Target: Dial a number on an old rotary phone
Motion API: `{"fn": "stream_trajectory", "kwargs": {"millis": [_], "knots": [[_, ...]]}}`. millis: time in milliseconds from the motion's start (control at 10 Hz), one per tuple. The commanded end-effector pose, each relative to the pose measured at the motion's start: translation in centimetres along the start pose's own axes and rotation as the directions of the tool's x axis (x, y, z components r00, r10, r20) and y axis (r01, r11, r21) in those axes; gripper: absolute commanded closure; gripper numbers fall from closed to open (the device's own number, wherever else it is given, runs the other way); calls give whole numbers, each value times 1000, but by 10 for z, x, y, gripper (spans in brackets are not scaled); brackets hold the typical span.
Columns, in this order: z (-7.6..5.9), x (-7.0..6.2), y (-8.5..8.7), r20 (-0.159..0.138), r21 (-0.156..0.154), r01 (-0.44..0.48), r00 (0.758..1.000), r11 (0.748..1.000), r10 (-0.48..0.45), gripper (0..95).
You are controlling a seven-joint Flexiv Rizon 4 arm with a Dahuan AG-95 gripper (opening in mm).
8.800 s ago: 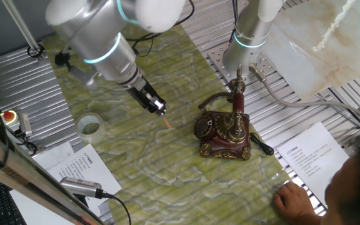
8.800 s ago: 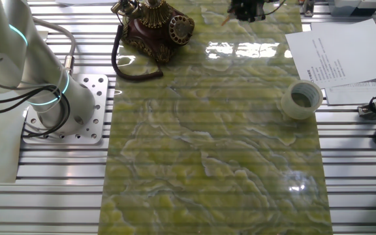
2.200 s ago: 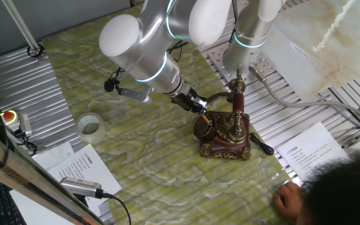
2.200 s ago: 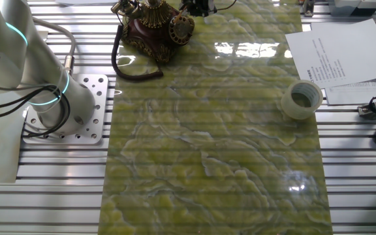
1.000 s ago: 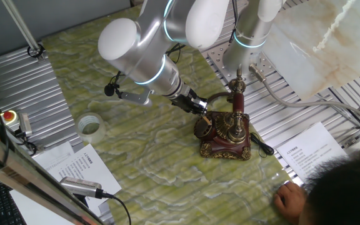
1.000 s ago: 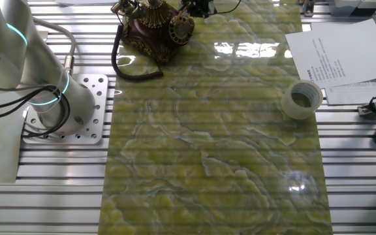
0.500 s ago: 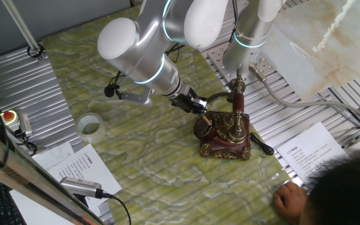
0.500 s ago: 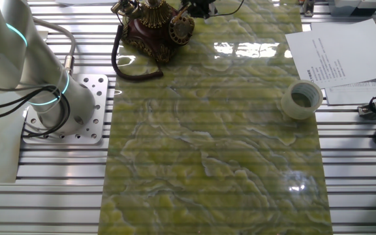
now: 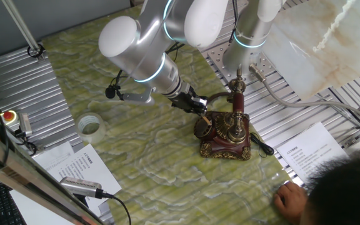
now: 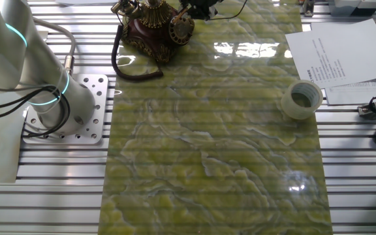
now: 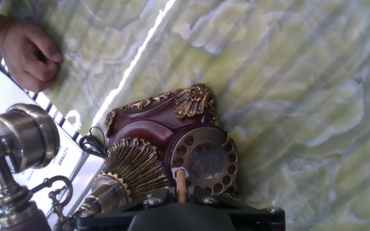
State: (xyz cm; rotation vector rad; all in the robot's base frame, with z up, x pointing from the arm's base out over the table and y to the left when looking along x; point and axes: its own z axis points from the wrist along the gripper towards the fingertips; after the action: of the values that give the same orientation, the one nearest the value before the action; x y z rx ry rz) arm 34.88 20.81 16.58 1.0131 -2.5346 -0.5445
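Just ahead of your gripper (image 9: 199, 110), the old rotary phone (image 9: 224, 132), its stick tip (image 11: 180, 181) at the dial's (image 11: 205, 161) rim, finger spread impossible to tell, tape roll (image 9: 90, 125) well away.

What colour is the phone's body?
Dark red-brown with brass-gold trim; the phone shows best in the hand view.

Open green mat (image 9: 136, 156) left of rotary phone (image 9: 224, 132); tape roll (image 9: 90, 125) far left, handset (image 9: 237, 100) blocking right.
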Motion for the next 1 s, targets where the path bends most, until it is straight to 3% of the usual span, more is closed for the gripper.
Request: {"fn": "stream_trajectory", "kwargs": {"millis": [100, 1000], "knots": [[0, 0, 0, 3, 3, 9, 1000, 1000, -9, 950], [0, 0, 0, 15, -3, 10, 1000, 1000, -10, 950]]}}
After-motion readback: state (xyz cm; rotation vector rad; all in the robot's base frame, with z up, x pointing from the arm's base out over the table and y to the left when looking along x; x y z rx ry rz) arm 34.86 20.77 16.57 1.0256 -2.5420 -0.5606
